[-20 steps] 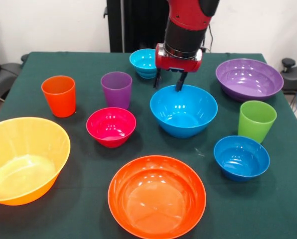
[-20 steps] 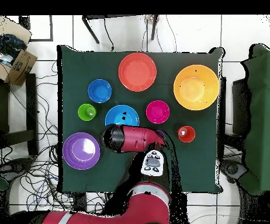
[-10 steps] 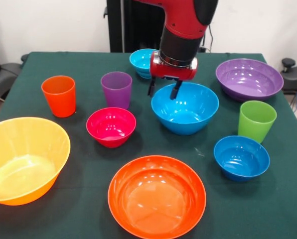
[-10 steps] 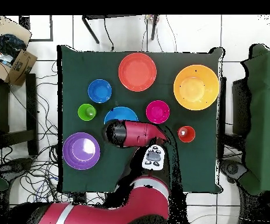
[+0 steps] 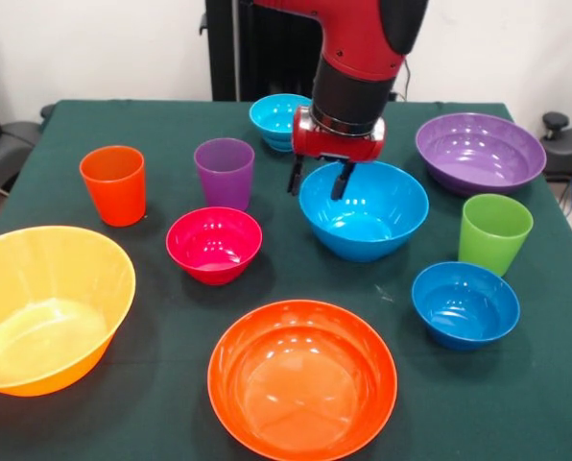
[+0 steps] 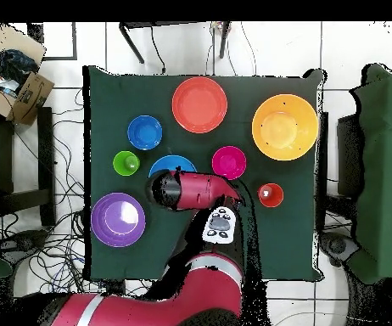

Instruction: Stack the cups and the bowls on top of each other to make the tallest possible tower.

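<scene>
My gripper (image 5: 317, 181) is open and straddles the left rim of the sky-blue bowl (image 5: 372, 216), one finger inside and one outside. The purple cup (image 5: 225, 173) and small cyan bowl (image 5: 274, 117) stand close by on its left and behind it. The orange cup (image 5: 113, 184), magenta bowl (image 5: 214, 244), yellow-orange bowl (image 5: 46, 307), orange-red bowl (image 5: 302, 379), dark blue bowl (image 5: 464, 303), lime green cup (image 5: 495, 233) and purple bowl (image 5: 480, 152) each stand alone on the table. In the overhead view the arm (image 6: 191, 191) hides the gripper and half the sky-blue bowl (image 6: 170, 162).
The dark green table (image 6: 106, 102) ends near the large bowls on three sides. Cardboard boxes (image 6: 25, 89) and cables lie on the floor beside it. Another green table (image 6: 386, 153) stands to one side.
The gripper shifted slightly left and then back right at the bowl's rim. The sky-blue bowl slid a little to the right in the front view.
</scene>
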